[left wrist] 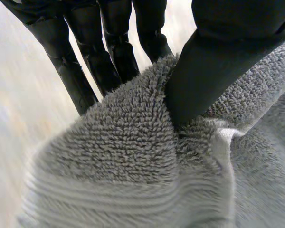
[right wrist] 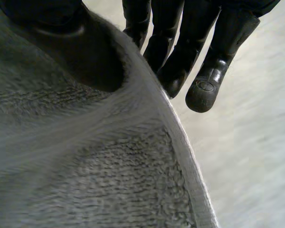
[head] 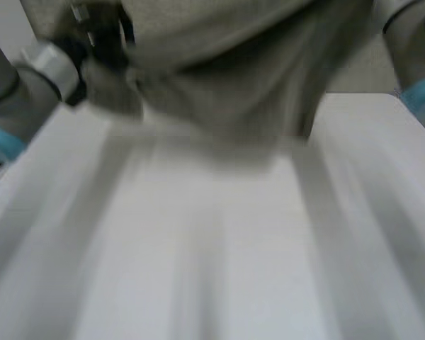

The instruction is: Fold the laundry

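Head view | one grey towel (head: 219, 78) | left hand (left wrist: 204, 71), right hand (right wrist: 76, 52) pinch it

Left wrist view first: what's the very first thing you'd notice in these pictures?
A fluffy grey towel, pinched between the thumb and fingers of the black left hand. In the right wrist view, the right hand pinches its edge the same way. In the head view the towel is held up high above the white table.
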Available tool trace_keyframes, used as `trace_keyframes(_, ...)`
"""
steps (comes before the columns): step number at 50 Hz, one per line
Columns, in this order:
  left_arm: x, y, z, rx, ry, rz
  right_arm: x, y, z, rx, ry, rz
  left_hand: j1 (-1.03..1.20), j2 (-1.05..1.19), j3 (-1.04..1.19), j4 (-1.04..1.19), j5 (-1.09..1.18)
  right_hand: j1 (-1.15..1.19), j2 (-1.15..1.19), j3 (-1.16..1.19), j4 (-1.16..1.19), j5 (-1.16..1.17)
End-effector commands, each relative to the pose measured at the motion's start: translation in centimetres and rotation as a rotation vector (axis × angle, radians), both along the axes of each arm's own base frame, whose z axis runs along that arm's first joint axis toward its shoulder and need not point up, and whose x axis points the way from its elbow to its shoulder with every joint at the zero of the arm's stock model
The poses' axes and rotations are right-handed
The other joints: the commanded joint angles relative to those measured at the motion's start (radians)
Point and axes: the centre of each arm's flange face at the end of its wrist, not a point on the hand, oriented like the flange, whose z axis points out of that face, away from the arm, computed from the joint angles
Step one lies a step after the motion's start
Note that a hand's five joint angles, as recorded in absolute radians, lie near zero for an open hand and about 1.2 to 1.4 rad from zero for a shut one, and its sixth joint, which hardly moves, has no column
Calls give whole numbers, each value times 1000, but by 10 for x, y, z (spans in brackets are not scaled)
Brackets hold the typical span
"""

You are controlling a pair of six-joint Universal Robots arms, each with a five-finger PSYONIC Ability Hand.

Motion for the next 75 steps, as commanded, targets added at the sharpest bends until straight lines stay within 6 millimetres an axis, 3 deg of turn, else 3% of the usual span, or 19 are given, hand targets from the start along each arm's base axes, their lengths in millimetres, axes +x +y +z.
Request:
trace_keyframes(1, 3, 3, 31, -101, 177, -42, -1, 14, -10, 72, 28, 32, 251, 184, 188, 178, 250, 67, 48, 49, 53, 57)
trace_keyframes(2, 3, 3, 31, -100, 177, -42, -1, 14, -10, 73, 28, 32, 251, 184, 188, 178, 250, 67, 48, 49, 53, 57)
trace_keyframes(4, 3, 2, 17, -48, 175, -43, 1, 17, -45, 227, 116, 41, 251, 184, 188, 178, 250, 67, 48, 49, 53, 57)
trace_keyframes(6, 4, 1, -19, 57, 144, -34, 1, 19, -63, 297, 153, 46, 251, 184, 188, 178, 250, 67, 48, 49, 53, 57)
trace_keyframes(7, 4, 1, -19, 58, 144, -34, 1, 19, -63, 298, 153, 46, 251, 184, 188, 178, 250, 67, 48, 49, 53, 57)
trace_keyframes(9, 4, 0, -63, 175, 106, -34, 1, 23, -96, 400, 211, 56, 251, 184, 188, 178, 250, 67, 48, 49, 53, 57)
trace_keyframes(10, 4, 0, -63, 176, 106, -34, 1, 23, -96, 401, 211, 56, 251, 184, 188, 178, 250, 67, 48, 49, 53, 57)
trace_keyframes(12, 4, 2, -84, 232, 88, -40, 1, 28, -133, 501, 258, 71, 251, 184, 188, 178, 250, 67, 48, 49, 53, 57)
trace_keyframes(14, 3, 7, -128, 346, 48, -61, 0, 31, -152, 551, 280, 82, 251, 184, 188, 178, 250, 67, 48, 49, 53, 57)
trace_keyframes(20, 7, 20, -198, 483, -78, -51, -4, 47, -231, 757, 357, 104, 251, 184, 188, 178, 250, 67, 48, 49, 53, 57)
trace_keyframes(24, 14, 35, -235, 522, -235, -41, -8, 57, -261, 835, 400, 108, 202, 135, 139, 129, 201, 67, 48, 49, 53, 57)
trace_keyframes(30, 29, 40, -241, 508, -338, -18, -14, 67, -268, 853, 444, 102, 172, 105, 109, 99, 171, 67, 48, 49, 53, 57)
trace_keyframes(33, 38, 39, -223, 468, -352, 8, -18, 69, -256, 830, 432, 95, 107, 41, 45, 35, 107, 67, 48, 49, 53, 57)
trace_keyframes(38, 40, 45, -195, 423, -341, 9, -22, 77, -238, 802, 410, 90, -195, -262, -258, -268, -196, 67, 48, 49, 53, 57)
trace_keyframes(40, 41, 51, -179, 410, -341, 6, -24, 81, -232, 793, 401, 89, -543, -609, -605, -616, -544, 67, 48, 49, 53, 57)
trace_keyframes(46, 45, 71, -169, 453, -356, 0, -30, 97, -224, 810, 355, 90, -911, -977, -973, -983, -911, 67, 48, 49, 53, 57)
trace_keyframes(57, 56, 112, -186, 558, -379, 0, -38, 115, -218, 849, 276, 101, -905, -972, -968, -978, -906, 67, 48, 49, 53, 57)
trace_keyframes(64, 70, 139, -201, 589, -474, 14, -51, 107, -221, 868, 257, 65, -888, -954, -950, -961, -889, 67, 48, 49, 53, 57)
trace_keyframes(75, 96, 131, -213, 574, -554, 91, -69, 96, -222, 891, 251, 4, -803, -869, -865, -876, -804, 67, 48, 49, 53, 57)
